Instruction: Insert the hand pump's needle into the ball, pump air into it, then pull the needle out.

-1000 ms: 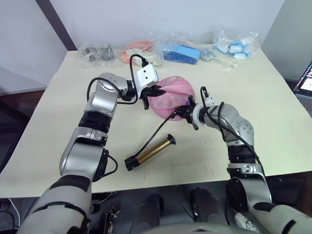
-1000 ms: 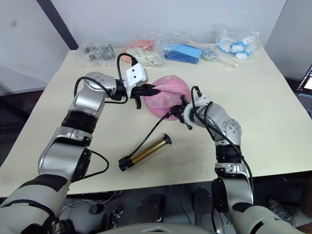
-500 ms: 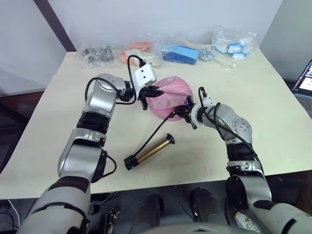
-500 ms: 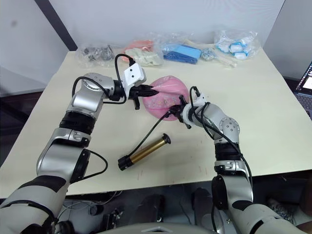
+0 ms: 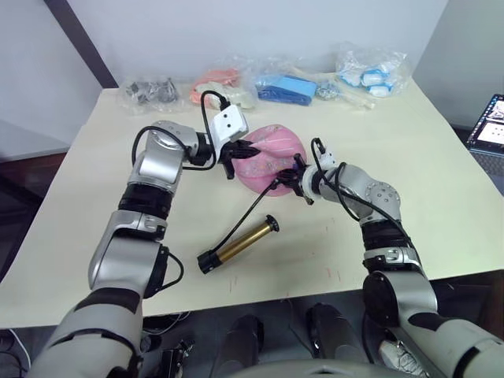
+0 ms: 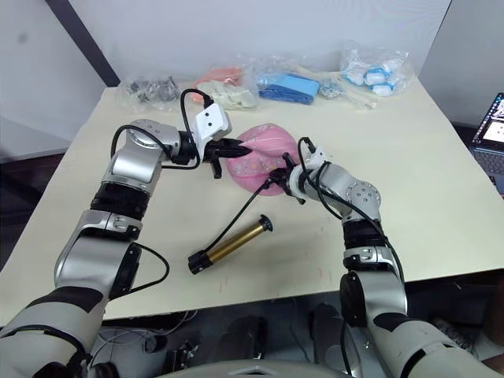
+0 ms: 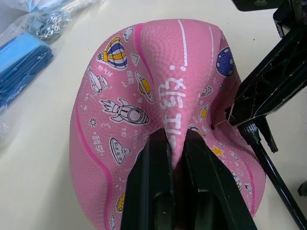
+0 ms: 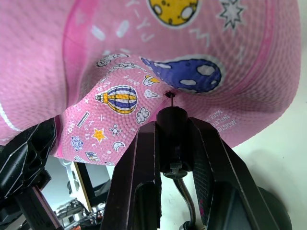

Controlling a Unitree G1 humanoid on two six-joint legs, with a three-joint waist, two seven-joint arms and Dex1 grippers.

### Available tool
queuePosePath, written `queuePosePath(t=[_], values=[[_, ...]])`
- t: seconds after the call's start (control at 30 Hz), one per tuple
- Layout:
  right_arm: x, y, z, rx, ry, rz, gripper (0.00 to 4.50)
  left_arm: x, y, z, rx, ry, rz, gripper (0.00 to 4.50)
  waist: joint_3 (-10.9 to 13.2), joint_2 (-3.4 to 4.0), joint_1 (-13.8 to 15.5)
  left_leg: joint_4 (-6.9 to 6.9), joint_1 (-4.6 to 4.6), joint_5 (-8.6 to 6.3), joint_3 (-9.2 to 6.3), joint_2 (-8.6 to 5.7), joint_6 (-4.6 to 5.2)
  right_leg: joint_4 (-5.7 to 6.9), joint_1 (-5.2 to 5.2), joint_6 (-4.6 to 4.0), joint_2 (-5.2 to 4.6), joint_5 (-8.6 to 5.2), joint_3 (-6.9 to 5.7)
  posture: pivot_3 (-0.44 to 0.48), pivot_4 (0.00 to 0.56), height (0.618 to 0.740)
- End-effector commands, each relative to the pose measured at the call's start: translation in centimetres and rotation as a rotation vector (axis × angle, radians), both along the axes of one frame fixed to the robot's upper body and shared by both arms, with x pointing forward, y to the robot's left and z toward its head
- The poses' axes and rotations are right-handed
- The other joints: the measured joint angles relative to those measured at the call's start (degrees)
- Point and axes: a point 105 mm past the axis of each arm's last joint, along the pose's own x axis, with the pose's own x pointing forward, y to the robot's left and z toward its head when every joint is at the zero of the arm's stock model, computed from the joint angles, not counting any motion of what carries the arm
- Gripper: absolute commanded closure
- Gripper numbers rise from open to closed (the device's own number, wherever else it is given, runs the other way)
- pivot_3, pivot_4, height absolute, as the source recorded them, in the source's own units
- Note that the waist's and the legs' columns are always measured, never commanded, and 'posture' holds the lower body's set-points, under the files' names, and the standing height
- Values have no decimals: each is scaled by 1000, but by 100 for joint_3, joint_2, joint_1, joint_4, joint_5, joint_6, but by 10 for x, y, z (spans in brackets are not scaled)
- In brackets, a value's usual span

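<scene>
Soft, dented pink rubber ball [image 5: 272, 155] with cartoon prints, resting mid-table. Left gripper [image 7: 175, 143] pinches a yielding fold of its skin. Right gripper [image 8: 171, 125] clamps the needle's [image 8: 169, 95] black fitting at the valve hole. Gold-brass hand pump [image 5: 239, 244] lies nearby. The ball likely buckles if pushed; hold it near the valve.

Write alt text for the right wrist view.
The right gripper is shut on the needle fitting, its tip at a small hole in the dented pink ball. Cartoon prints cover the ball, including a hot-air balloon and a blue planet.
</scene>
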Motion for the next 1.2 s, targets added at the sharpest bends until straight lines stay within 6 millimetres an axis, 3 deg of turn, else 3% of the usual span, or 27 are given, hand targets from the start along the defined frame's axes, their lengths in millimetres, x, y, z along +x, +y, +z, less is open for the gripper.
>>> queuePosePath(t=[0.03, 0.33, 0.57, 1.2], values=[[16, -11, 11, 9, -37, -79, 4186, -16, -12, -26, 48, 114, -105, 4500, -1, 0, -11, -1, 1, 0, 2, 2, 0, 0, 0, 0, 3, 0, 2, 0, 150, 740], [24, -6, -5, -33, -16, -67, 4186, -16, -7, -33, 63, 147, -85, 4500, -22, -2, -94, -14, 19, 0, 10, 26, 0, 0, 0, -11, 34, 6, 30, 0, 150, 740], [33, -1, -3, -51, -36, -60, 4186, -18, -5, -37, 67, 174, -79, 4500, -38, -11, -111, -59, 99, -1, 38, 37, 0, -12, 44, -12, 46, 6, 64, 0, 150, 740], [42, 12, -4, -96, -83, -57, 4186, -24, -6, -42, 52, 253, -71, 4500, -77, -13, -125, -70, 102, -3, 39, 61, 0, -42, 52, -26, 68, 15, 63, 0, 150, 740]])
